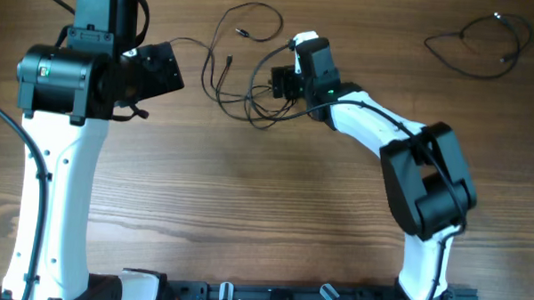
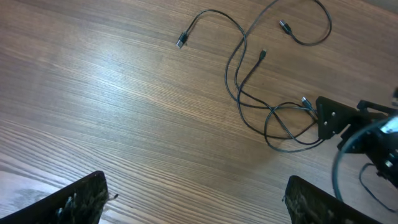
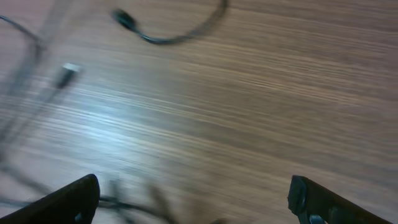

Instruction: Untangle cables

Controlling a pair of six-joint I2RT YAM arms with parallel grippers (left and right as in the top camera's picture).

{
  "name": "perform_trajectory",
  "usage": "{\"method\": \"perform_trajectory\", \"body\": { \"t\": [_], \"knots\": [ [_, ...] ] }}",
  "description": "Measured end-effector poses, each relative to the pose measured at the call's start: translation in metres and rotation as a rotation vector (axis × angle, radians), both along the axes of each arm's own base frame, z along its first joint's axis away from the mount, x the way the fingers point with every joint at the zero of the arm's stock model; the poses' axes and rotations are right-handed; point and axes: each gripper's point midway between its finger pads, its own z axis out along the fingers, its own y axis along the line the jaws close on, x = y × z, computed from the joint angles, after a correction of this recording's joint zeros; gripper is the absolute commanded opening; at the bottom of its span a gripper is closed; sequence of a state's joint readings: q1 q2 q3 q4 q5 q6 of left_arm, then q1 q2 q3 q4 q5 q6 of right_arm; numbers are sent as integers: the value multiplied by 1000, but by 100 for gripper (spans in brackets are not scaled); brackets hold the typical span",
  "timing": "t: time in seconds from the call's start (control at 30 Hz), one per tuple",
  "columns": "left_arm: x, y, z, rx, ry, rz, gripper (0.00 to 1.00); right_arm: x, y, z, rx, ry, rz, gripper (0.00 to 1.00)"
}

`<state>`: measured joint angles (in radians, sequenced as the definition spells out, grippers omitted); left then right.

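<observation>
From above, a brown wood-grain table (image 1: 248, 194) holds a loose knot of thin black cables (image 1: 242, 87) at the upper middle of the frame, with a single thin black cable (image 1: 480, 42) coiled alone in the upper right. That one looks set apart, so the task seems partly done. The knot is not yet parted, and most of the work looks left to do. The right gripper (image 1: 281, 82) sits at the knot's right edge, and the left gripper (image 1: 172, 71) hangs just left of it. No box, tray or other container is in sight. In the left wrist view the knot lies upper right, with that gripper's jaws spread wide and empty. The right wrist view is blurred, with jaws wide apart, nothing clearly held, and cable strands at the top and left edge.
</observation>
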<state>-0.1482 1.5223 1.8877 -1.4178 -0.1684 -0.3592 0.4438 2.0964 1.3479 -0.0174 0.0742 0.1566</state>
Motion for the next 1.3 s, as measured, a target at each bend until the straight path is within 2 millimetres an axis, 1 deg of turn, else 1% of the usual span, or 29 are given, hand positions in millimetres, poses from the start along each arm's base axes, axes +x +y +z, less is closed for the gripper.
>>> {"method": "perform_trajectory", "body": {
  "t": [0.03,0.1,0.17,0.27,0.3,0.33,0.37,0.4,0.43,0.53,0.57,0.63,0.73,0.87,0.93,1.0,1.07,1.13,1.23,1.27,1.3],
  "knots": [
    [0,0,0,0,0,0,93,3,-8,-5,-33,-5,-3,100],
    [0,0,0,2,1,-3,93,9,-22,-7,-57,-9,-2,100],
    [0,0,0,1,1,-3,93,10,-30,-11,-56,8,-15,100],
    [0,0,0,1,1,-3,93,4,-29,-21,-39,52,-14,100],
    [0,0,0,1,1,-3,92,0,-29,-25,-34,80,-18,100],
    [0,0,0,1,1,-3,92,-10,-33,-32,-33,146,-41,100],
    [0,0,0,1,2,-3,92,-24,-38,-40,-30,232,-79,100],
    [0,0,0,1,2,-3,93,-34,-42,-41,-27,289,-112,100],
    [0,0,0,1,2,-3,92,-42,-44,-34,-10,323,-143,100],
    [0,0,0,1,2,-3,92,-51,-42,7,84,340,-212,100],
    [0,0,0,1,1,-3,92,-56,-39,12,115,368,-223,100],
    [-1,0,0,1,4,-3,92,-76,-35,6,166,485,-260,100],
    [-1,0,0,1,4,-3,91,-91,-28,3,223,574,-289,100],
    [-4,0,-2,4,20,-4,90,-95,-32,1,244,605,-365,100],
    [-8,1,-4,6,36,-4,89,-96,-39,-4,269,620,-474,100],
    [-8,1,-4,6,38,-3,89,-94,-44,-10,291,607,-544,100],
    [-8,1,-5,6,39,-3,89,-90,-45,-15,320,587,-582,100],
    [-8,0,-5,0,40,-7,89,-84,-43,-17,359,562,-598,99],
    [-9,0,-5,-1,42,-8,88,-65,-32,-8,449,505,-583,100],
    [-9,-1,-5,-3,43,-8,88,-63,-29,-8,476,512,-598,100],
    [-9,-1,-5,-3,42,-9,88,-66,-23,-10,552,567,-657,100]
  ]
}}
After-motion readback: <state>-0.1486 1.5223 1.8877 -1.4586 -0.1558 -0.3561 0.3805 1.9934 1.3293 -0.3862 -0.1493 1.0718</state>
